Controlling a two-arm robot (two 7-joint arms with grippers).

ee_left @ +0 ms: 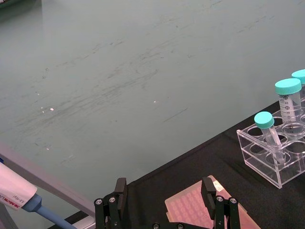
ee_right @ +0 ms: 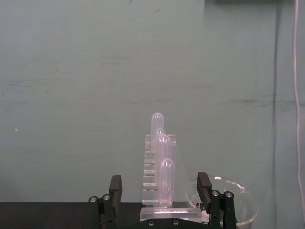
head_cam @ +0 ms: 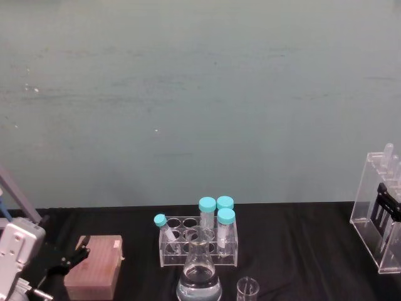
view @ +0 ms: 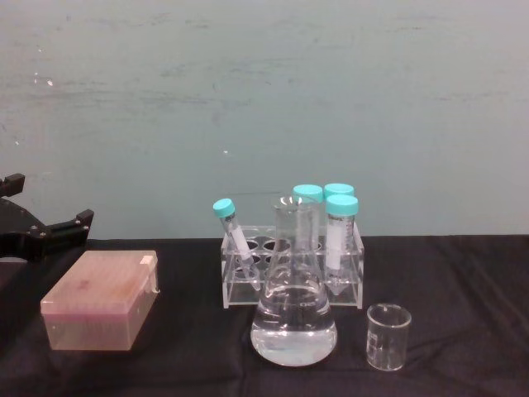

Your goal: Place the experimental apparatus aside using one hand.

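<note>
Clear acrylic rack (head_cam: 368, 210) of long, round-ended tubes (ee_right: 166, 179) stands far right on my table (view: 463, 273), which is draped in black cloth before a scuffed pale-green wall (view: 248, 83). My right tool (ee_right: 159, 182) is spread wide around the rack. The cone-shaped flask (view: 293, 306) and small beaker (view: 388, 335) sit front-centre. My left tool (ee_left: 163, 186) gapes over a pink box (view: 99, 302).

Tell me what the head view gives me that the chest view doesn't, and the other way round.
Head view, not chest: the tall clear rack of long tubes at the right edge of the table, with the right tool at it. Chest view, not head: the whole beaker and the flask down to its base. Both: the rack of capped tubes, the pink box, the left tool by the box.
</note>
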